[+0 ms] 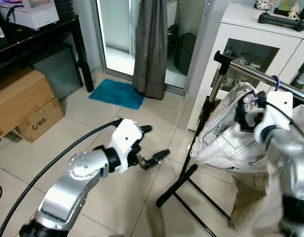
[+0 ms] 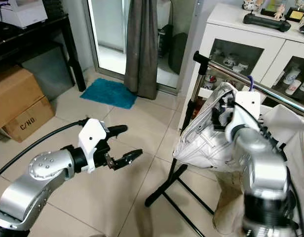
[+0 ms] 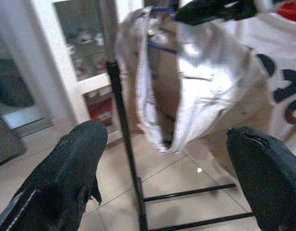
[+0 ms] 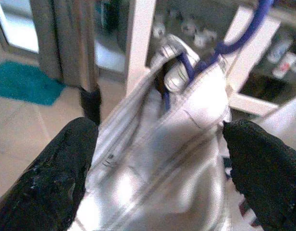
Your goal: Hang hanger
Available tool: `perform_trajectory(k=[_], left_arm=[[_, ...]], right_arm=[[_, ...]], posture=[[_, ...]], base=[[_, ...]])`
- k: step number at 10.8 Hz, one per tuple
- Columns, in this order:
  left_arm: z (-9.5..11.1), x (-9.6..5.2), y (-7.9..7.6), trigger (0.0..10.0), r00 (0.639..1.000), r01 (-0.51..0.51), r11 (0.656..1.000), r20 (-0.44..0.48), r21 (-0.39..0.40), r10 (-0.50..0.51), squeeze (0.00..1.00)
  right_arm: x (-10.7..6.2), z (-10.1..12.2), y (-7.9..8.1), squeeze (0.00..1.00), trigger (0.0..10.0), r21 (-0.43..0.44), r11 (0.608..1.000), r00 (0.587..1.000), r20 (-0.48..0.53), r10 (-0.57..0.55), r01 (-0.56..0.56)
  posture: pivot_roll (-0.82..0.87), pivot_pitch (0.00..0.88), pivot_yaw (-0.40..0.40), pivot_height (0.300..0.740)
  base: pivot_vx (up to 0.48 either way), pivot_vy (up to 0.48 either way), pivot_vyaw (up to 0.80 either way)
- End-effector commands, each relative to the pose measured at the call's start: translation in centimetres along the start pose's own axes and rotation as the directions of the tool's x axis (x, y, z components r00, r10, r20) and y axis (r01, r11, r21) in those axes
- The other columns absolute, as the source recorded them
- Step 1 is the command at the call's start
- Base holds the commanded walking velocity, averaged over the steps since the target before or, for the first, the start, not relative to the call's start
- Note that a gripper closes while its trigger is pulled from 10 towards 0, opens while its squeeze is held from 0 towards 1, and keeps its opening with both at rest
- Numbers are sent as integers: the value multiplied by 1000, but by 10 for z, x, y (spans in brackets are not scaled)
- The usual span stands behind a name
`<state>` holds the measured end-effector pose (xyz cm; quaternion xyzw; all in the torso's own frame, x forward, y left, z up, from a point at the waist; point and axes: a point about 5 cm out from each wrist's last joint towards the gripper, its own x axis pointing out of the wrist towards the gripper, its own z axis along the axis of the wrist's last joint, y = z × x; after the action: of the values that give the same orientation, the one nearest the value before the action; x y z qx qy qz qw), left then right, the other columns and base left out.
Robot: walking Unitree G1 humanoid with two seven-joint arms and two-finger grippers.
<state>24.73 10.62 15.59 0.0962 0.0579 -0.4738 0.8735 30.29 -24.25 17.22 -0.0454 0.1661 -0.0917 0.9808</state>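
Observation:
A purple hanger hook (image 1: 275, 81) sits over the chrome rail (image 1: 250, 71) of a black clothes rack, carrying a white denim garment (image 1: 221, 138). My right gripper (image 1: 250, 117) is up against the garment's top, just below the rail. In the right wrist view its fingers (image 4: 56, 173) stand open on either side of the cloth, with the hanger's hook (image 4: 249, 29) beyond them. My left gripper (image 1: 153, 144) is open and holds nothing, hovering over the floor tiles to the left of the rack. In the left wrist view it faces the rack's post (image 3: 121, 125) and the garment (image 3: 205, 91).
The rack's black foot (image 1: 191, 187) reaches across the floor in front of me. A white glass-door cabinet (image 1: 260, 44) stands behind the rack. Cardboard boxes (image 1: 23, 103) lie under a black desk (image 1: 43, 29) at left. A teal mat (image 1: 116, 93) lies before a grey curtain (image 1: 151, 44).

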Motion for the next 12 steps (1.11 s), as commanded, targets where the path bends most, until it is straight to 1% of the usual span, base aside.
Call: perform_trajectory(k=[1,2,3,4,5,6,7,9,10,12], left_arm=[[7,2,-3,10000,999,41,999,20,29,-42,980],[8,2,-3,10000,998,51,998,19,32,-52,973],[8,2,-1,10000,998,58,998,14,39,-59,965],[8,2,-1,10000,998,64,997,12,41,-64,957],[7,2,-1,10000,997,77,996,8,42,-77,957],[7,2,-1,10000,997,81,996,6,43,-81,961],[7,2,-1,10000,996,84,995,3,45,-84,957],[6,1,-3,10000,994,110,993,-7,45,-109,957],[6,1,-5,10000,992,126,991,-5,45,-126,957],[8,1,-7,10000,988,152,988,2,40,-153,957]], right_arm=[[6,2,-8,0,10000,18,1000,1000,-20,6,-5],[13,3,-13,0,9176,30,999,999,-46,22,-21],[21,0,-17,0,8039,20,999,995,-85,43,-41],[26,-1,-19,0,4824,20,998,993,-101,61,-59],[38,-3,-22,0,1922,38,995,982,-156,102,-97],[43,-4,-22,0,1490,39,995,979,-178,100,-95],[49,-5,-22,0,0,50,995,975,-202,96,-88],[61,-7,-18,0,0,76,992,960,-252,118,-102],[65,-8,-17,0,0,95,990,957,-261,126,-105],[67,-10,-17,0,0,112,988,952,-273,137,-110]], posture=[[59,0,-58,740],[57,0,-58,740],[56,0,-59,740],[57,0,-59,740],[56,0,-58,740],[56,0,-61,740],[59,0,-65,740],[61,0,-72,740],[63,0,-74,740],[66,0,-78,740]], base=[[0,0,0],[0,0,0],[0,0,0],[0,0,0],[0,0,0],[0,0,0],[0,0,0],[0,0,0],[0,0,0],[0,0,0]])
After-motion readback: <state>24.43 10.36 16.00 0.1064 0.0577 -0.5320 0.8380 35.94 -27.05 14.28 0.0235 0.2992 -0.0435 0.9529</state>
